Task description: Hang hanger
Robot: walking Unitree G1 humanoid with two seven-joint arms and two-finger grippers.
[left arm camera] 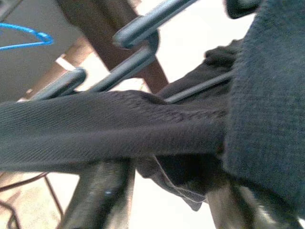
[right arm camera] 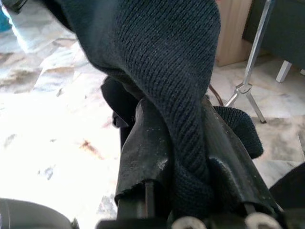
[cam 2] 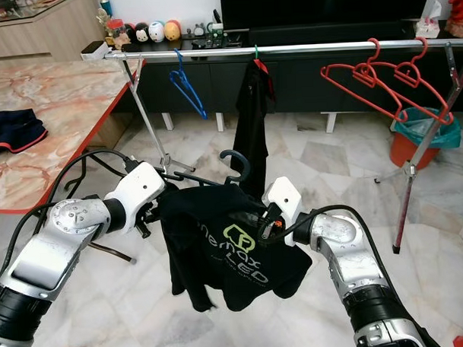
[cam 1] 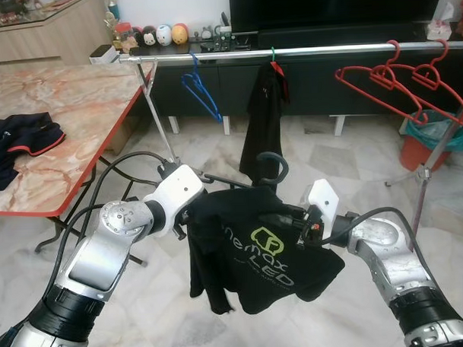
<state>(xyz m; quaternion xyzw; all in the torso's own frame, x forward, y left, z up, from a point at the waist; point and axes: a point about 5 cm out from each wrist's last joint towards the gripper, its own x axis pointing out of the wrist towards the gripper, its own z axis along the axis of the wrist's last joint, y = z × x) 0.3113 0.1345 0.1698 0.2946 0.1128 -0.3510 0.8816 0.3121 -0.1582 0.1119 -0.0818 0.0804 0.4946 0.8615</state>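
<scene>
I hold the black T-shirt [cam 1: 257, 252] on its dark hanger [cam 1: 271, 163] slung between both arms, low in front of me. The left gripper [cam 1: 193, 214] sits at the shirt's 9 o'clock shoulder; its wrist view shows fabric stretched across the fingers [left arm camera: 102, 200] and hanger wire, so I judge it pinching shirt and hanger. The right gripper [cam 1: 303, 226] sits at 3 o'clock, its fingers [right arm camera: 143, 157] pressed together on a fold of knit cloth.

The hanger's long axis runs 9 to 3, parallel to the rail [cam 1: 311, 50]. Its hook stands up at 12, midway between the grippers, and the rail lies further out at 12, well above the hook. The bare stretch between the hung black garment [cam 1: 263, 111] and the red hangers [cam 1: 399, 80] lies toward 1 o'clock, nearer my right arm. I judge the next move to be the left gripper drawing the shirt out over the hanger's left end.
</scene>
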